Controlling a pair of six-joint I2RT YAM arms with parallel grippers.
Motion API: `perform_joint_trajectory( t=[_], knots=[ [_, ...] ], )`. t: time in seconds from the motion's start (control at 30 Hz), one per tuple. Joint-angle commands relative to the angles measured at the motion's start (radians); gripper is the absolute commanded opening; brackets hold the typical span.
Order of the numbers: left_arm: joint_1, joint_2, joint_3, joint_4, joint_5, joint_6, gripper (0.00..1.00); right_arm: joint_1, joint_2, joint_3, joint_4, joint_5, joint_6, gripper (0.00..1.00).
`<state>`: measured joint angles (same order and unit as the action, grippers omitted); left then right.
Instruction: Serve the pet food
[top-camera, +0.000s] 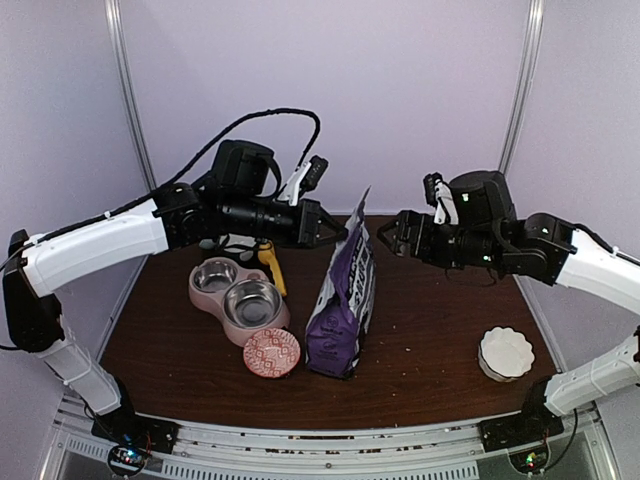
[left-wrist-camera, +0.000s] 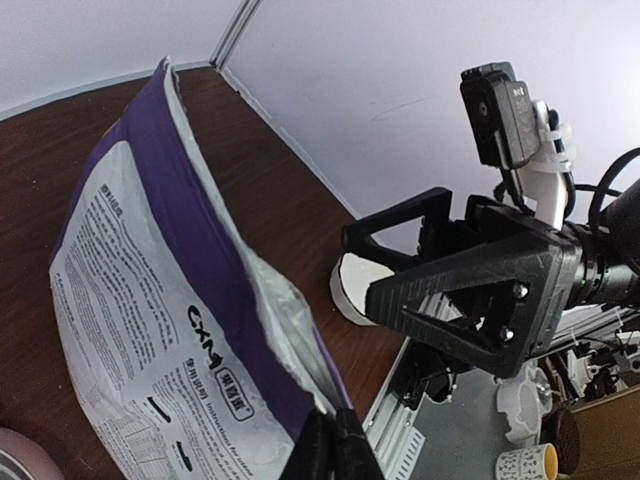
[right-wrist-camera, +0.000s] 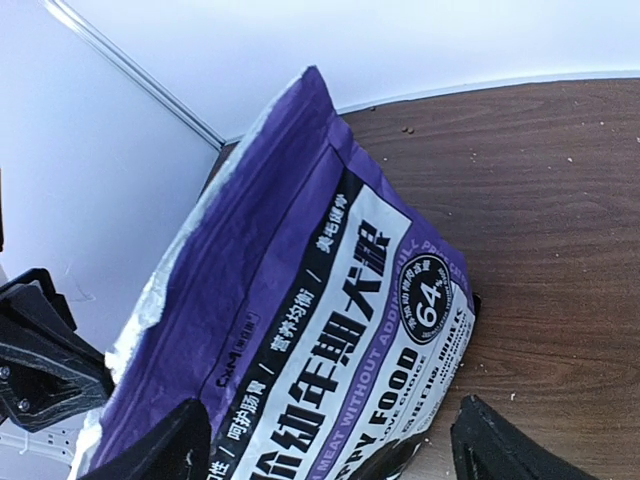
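Observation:
The purple pet food bag (top-camera: 343, 300) stands upright in the middle of the table with its top torn open. The kibble inside it is hidden. My left gripper (top-camera: 338, 233) is shut on the bag's upper edge; in the left wrist view its fingers (left-wrist-camera: 335, 440) pinch the silver-lined rim of the bag (left-wrist-camera: 150, 300). My right gripper (top-camera: 386, 236) is open and empty, level with the bag's top on its right side and apart from it. In the right wrist view the bag's label (right-wrist-camera: 330, 330) fills the space between the spread fingers (right-wrist-camera: 170, 445).
A pink double feeder (top-camera: 238, 295) with steel bowls stands left of the bag, a yellow scoop (top-camera: 270, 262) behind it. A red patterned dish (top-camera: 271, 352) sits in front of the feeder. A white scalloped bowl (top-camera: 505, 352) is at the right front. A few crumbs lie on the table (right-wrist-camera: 405, 129).

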<state>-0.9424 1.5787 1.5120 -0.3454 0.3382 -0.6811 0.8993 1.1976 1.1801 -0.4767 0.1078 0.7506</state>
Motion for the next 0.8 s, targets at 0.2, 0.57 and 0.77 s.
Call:
perform_joint_trajectory(
  t=[0.2, 0.57, 0.77],
  knots=[
    [0.002, 0.006, -0.019, 0.073, 0.041, 0.007, 0.0, 0.011, 0.069, 0.106, 0.128, -0.12, 0.054, 0.68],
    [0.002, -0.006, -0.031, 0.08, 0.035, 0.011, 0.0, 0.02, 0.14, 0.148, 0.138, -0.15, 0.047, 0.46],
    [0.002, -0.011, -0.034, 0.086, 0.038, 0.014, 0.0, 0.02, 0.166, 0.146, 0.129, -0.141, 0.051, 0.37]
  ],
)
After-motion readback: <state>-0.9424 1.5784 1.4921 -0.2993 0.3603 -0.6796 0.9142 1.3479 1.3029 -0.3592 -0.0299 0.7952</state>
